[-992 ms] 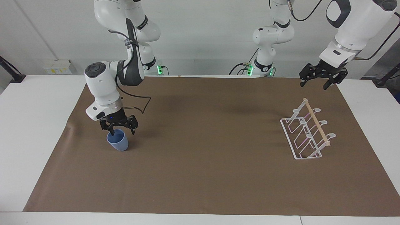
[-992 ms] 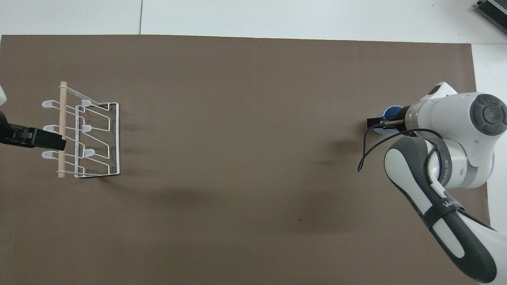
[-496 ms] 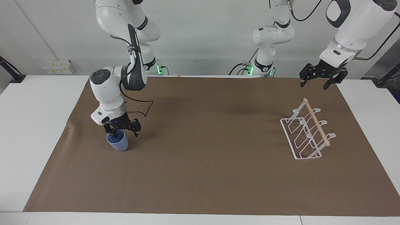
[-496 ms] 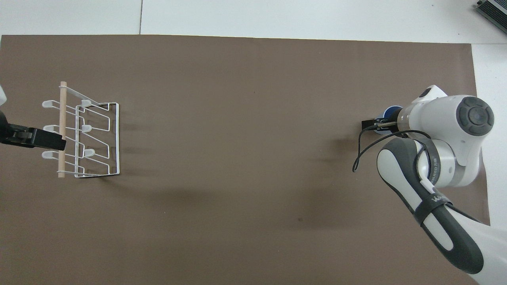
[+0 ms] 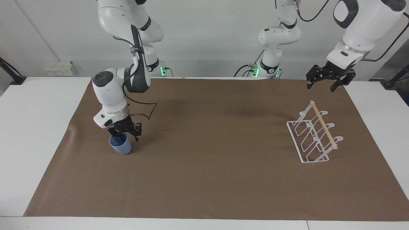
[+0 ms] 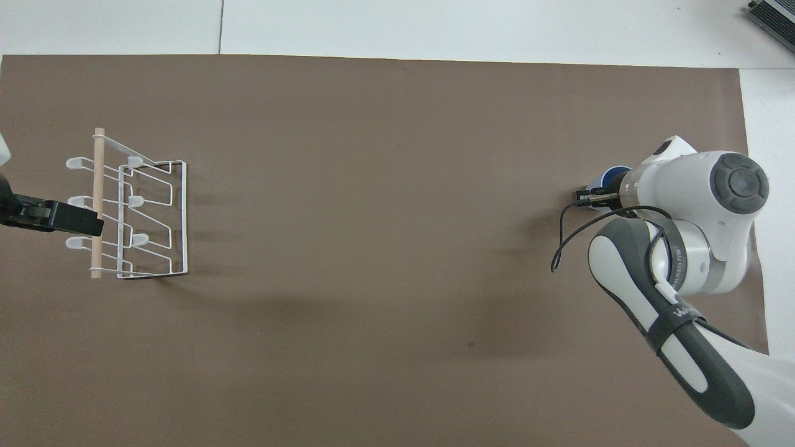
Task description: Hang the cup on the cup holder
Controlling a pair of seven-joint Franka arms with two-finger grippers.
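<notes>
- Cup first: your small light-blue plastic tumbler, the cup (image 5: 120, 146), stands upright on the brown paper mat (image 5: 204, 179) at the left of the facing frame; in the overhead frame only a sliver of it (image 6: 613, 172) shows at the right, beside the arm's white wrist.
- You have the right gripper (image 5: 125, 133) down at the cup's mouth. One finger (image 5: 119, 135) dips inside the rim and the other sits outside the wall, and the two are drawing together but still well apart, so the claw is not yet clenched on the cup's rim.
- Moving right, your white wire cup holder with the light wooden dowel bar (image 5: 314, 136) sits on the mat at the right of the facing frame, well apart from the cup; overhead it (image 6: 127, 205) lies at the left.
- At the upper right of the facing frame the left gripper (image 5: 321, 84) waits in the air over the mat's edge, its claw spread and released, holding nothing.
</notes>
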